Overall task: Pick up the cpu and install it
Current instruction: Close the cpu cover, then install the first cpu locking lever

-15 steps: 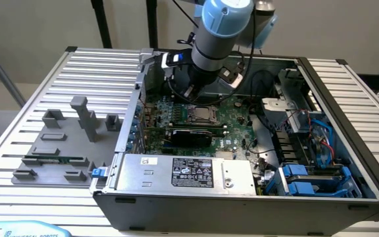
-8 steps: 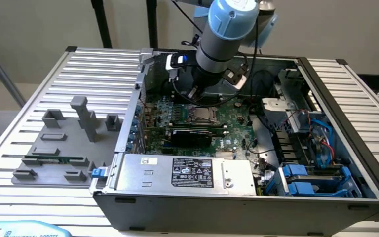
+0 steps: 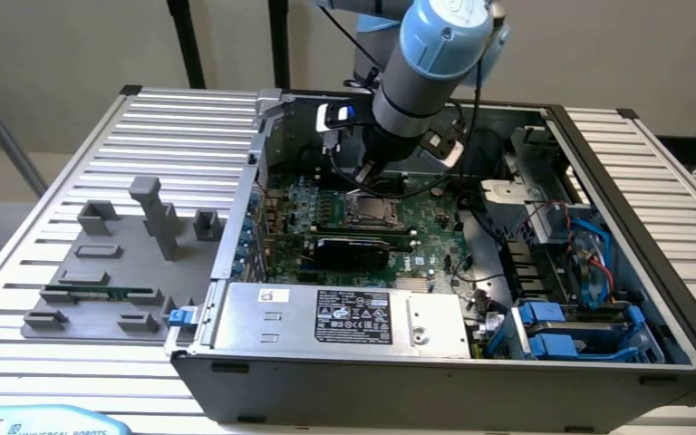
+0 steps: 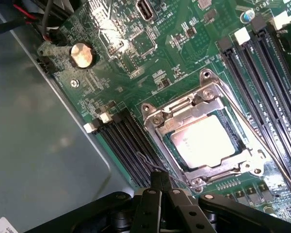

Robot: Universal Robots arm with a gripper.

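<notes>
Silvery-grey metal catches the light where the cpu [image 4: 203,141] lies flat inside the socket [image 4: 218,94] of the green board [image 4: 136,63]. The socket's steel frame runs around the chip's edges. We cannot tell whether that frame is latched.

In the wrist view the gripper [image 4: 161,177] hangs just beside the socket, over the black memory slots [image 4: 126,141] that run along it. Its fingers are pressed together with nothing between them. A coin battery [image 4: 81,54] sits well apart from the socket, across the board.

We judge the chip to be light and stiff, a thin plate that will not bend in a grip. Its smooth top looks slippery, so the better hold is on two opposite edges of the rim, kept level with the socket. The underside and the socket's contacts are likely delicate, so any tilt or scrape against the frame could do harm. With the frame so close around it, little of the rim is free to grip.
</notes>
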